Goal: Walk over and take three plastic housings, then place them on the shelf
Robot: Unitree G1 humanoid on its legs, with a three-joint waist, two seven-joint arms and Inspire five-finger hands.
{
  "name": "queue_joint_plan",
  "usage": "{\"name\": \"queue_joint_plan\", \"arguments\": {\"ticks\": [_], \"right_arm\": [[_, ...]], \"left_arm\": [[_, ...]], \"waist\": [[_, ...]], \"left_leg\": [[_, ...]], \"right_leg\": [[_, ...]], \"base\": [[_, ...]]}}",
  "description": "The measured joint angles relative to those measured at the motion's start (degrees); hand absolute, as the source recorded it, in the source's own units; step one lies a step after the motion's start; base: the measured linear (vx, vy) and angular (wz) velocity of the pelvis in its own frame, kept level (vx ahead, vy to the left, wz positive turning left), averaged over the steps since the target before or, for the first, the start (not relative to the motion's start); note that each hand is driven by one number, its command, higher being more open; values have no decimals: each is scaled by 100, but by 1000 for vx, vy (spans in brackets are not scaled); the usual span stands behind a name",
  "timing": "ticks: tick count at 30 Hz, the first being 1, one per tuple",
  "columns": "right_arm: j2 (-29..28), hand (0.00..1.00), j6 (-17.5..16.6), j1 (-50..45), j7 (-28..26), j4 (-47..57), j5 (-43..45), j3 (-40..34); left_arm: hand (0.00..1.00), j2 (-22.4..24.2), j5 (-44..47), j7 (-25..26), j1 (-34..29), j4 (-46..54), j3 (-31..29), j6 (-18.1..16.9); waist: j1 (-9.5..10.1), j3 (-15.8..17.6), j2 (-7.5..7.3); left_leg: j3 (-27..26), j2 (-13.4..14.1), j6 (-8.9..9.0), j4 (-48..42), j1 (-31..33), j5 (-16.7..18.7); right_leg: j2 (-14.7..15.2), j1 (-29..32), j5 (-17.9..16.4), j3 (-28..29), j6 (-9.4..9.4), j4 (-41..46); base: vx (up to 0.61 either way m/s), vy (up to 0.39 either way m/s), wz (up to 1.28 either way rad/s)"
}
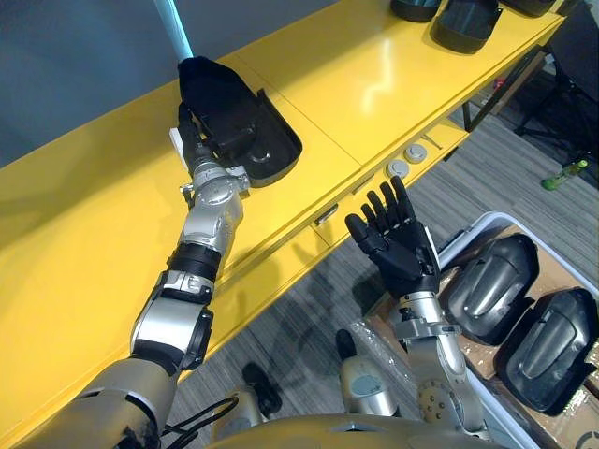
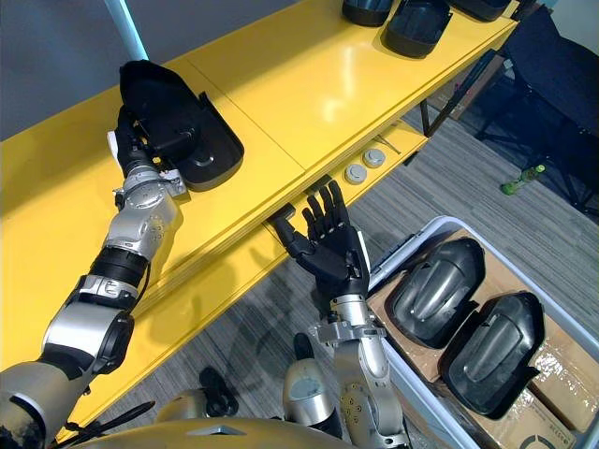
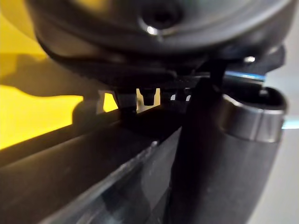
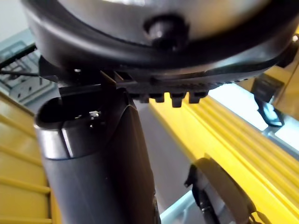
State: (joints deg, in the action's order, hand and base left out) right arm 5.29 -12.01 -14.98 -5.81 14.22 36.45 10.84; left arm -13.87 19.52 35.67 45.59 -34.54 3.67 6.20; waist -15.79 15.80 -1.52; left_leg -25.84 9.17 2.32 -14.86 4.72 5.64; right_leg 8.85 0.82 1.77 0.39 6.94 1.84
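left hand [image 1: 208, 140] at the plastic housing [image 1: 271, 154] lying by the shelf [image 1: 374, 75] back edge, likely setting it down; can't tell its grip. right hand [image 1: 398, 248] spread open, empty, free for the two housings [image 1: 491, 285] in the bin [image 1: 463, 234].

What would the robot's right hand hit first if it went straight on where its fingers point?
Probably the front edge of the yellow shelf, beside two round grey discs; the open right hand points at it, though depth is unclear.
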Motion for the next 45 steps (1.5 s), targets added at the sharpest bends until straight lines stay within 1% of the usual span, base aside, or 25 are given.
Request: {"name": "queue_joint_plan", "arguments": {"ticks": [1,2,3,4,7,9,16,18,20,24,26,29,30,31,34,37,39,40,41,42,43,44,45], "right_arm": [[-1,100,0,0,-4,0,26,-1],[-1,100,0,3,-11,0,40,-3],[0,100,0,4,-15,0,45,-3],[1,100,1,-4,-16,-4,53,1],[1,100,1,-5,-17,-4,60,6],[2,100,0,-4,-18,-4,59,11],[147,100,1,-27,-7,-62,-17,-9],[158,100,0,-24,2,-62,-18,-10],[167,100,0,-21,17,-62,-25,-6],[170,100,-1,-18,29,-90,-73,12],[170,100,-2,-18,51,-157,-205,73],[168,100,-6,-14,81,-272,-255,173],[162,100,-7,-16,108,-289,-409,209],[166,100,-11,-15,105,-289,-459,222],[166,100,-160,-11,-19,-289,-693,272],[177,100,-340,62,-153,-289,-925,395],[190,100,-374,241,-147,-289,-1110,446],[218,100,-381,302,-107,-289,-1200,440],[285,100,-384,431,38,-289,-1377,448],[356,100,-383,560,201,-289,-1495,461],[384,100,-383,622,301,-289,-1574,462],[415,100,-384,722,547,-290,-1647,450],[412,100,-384,738,656,-290,-1755,432]], "left_arm": [[100,-29,-57,-83,-1,1,-2,89],[100,-70,-96,-197,0,5,-1,257],[100,-91,-104,-248,0,12,0,308],[100,-129,-100,-347,-11,8,2,450],[100,-146,-65,-455,-42,-118,6,610],[100,-159,29,-467,-77,-205,7,671],[100,-239,795,-462,-129,-456,0,627],[100,-236,982,-439,-142,-600,2,472],[100,-218,1223,-358,-180,-630,1,283],[100,-147,1423,-255,-253,-656,3,-9],[100,-2,1450,-7,-302,-669,0,-364],[100,148,1455,200,-315,-667,2,-680],[100,213,1455,250,-329,-664,1,-840],[100,241,1450,264,-334,-654,2,-882],[100,296,1404,282,-349,-515,53,-829],[100,359,1394,438,-637,273,53,-670],[100,386,1373,470,-802,571,50,-557],[100,404,1346,468,-826,587,51,-501],[100,437,1335,428,-856,590,51,-363],[100,448,1335,328,-938,631,52,-282],[100,441,1328,273,-1022,726,40,-212],[100,429,1302,10,-1219,887,45,-43],[100,430,1302,-108,-1295,962,52,47]], "waist": [[8,-17,6],[7,-39,15],[7,-50,18],[6,-129,28],[3,-257,12],[-6,-351,6],[5,-564,33],[7,-630,22],[7,-639,13],[12,-654,2],[19,-679,-32],[31,-711,-86],[40,-716,-103],[47,-720,-109],[108,-722,-111],[157,-726,-106],[173,-733,-95],[186,-737,-87],[230,-749,-66],[316,-767,-38],[340,-777,-20],[413,-808,33],[462,-822,56]], "left_leg": [[-9,0,1,11,-19,0],[-11,0,1,16,-24,0],[-11,1,1,18,-26,0],[-11,1,2,26,-27,-1],[-18,-7,4,72,-118,-2],[-23,-13,16,114,-167,-10],[-35,-75,39,375,-284,-137],[-35,-117,51,555,-354,-253],[-34,-177,57,815,-454,-399],[-36,-271,71,1261,-633,-640],[-39,-335,64,1606,-767,-834],[-41,-394,63,1928,-890,-1005],[-44,-411,57,1971,-910,-1024],[-45,-420,57,1971,-913,-1024],[-48,-451,39,1970,-916,-1037],[-7,-464,39,1970,-916,-1052],[64,-455,40,1971,-913,-1075],[89,-456,39,1971,-913,-1082],[148,-457,33,1971,-914,-1098],[181,-458,27,1971,-913,-1113],[199,-459,22,1971,-910,-1122],[284,-461,14,1973,-903,-1142],[312,-460,14,1974,-903,-1149]], "right_leg": [[-2,-11,0,1,0,-2],[-3,-15,0,0,0,-6],[-4,-19,0,1,0,-7],[-5,-23,1,0,0,-20],[-4,-141,22,-4,-5,-105],[-5,-172,21,-2,-6,-112],[4,-182,19,-4,-9,-112],[3,-179,15,-14,-15,-113],[5,-181,14,-29,-16,-112],[2,-181,9,-55,-18,-112],[-7,-176,7,-81,-16,-112],[-12,-164,7,-97,-15,-112],[-9,-165,7,-99,-15,-108],[-2,-166,8,-99,-14,-108],[14,-168,15,-110,-3,-101],[-1,-194,15,-169,-3,-98],[-7,-234,15,-242,-3,-98],[-6,-251,15,-271,-3,-99],[-3,-292,14,-335,-3,-98],[-3,-304,13,-358,-4,-97],[-2,-312,13,-377,-5,-96],[4,-352,7,-462,-11,-96],[5,-369,2,-494,-14,-97]], "base": [[0,0,0],[0,0,0],[0,0,0],[0,0,0],[0,0,0],[2,5,-2],[-10,3,0],[-7,-7,2],[-20,-18,4],[-10,-5,2],[-16,-3,4],[-4,1,1],[0,0,0],[0,0,0],[0,0,0],[0,5,6],[-8,-10,14],[-22,-1,22],[-37,6,20],[-38,9,18],[-41,10,22],[-28,8,21],[-43,11,28]]}}
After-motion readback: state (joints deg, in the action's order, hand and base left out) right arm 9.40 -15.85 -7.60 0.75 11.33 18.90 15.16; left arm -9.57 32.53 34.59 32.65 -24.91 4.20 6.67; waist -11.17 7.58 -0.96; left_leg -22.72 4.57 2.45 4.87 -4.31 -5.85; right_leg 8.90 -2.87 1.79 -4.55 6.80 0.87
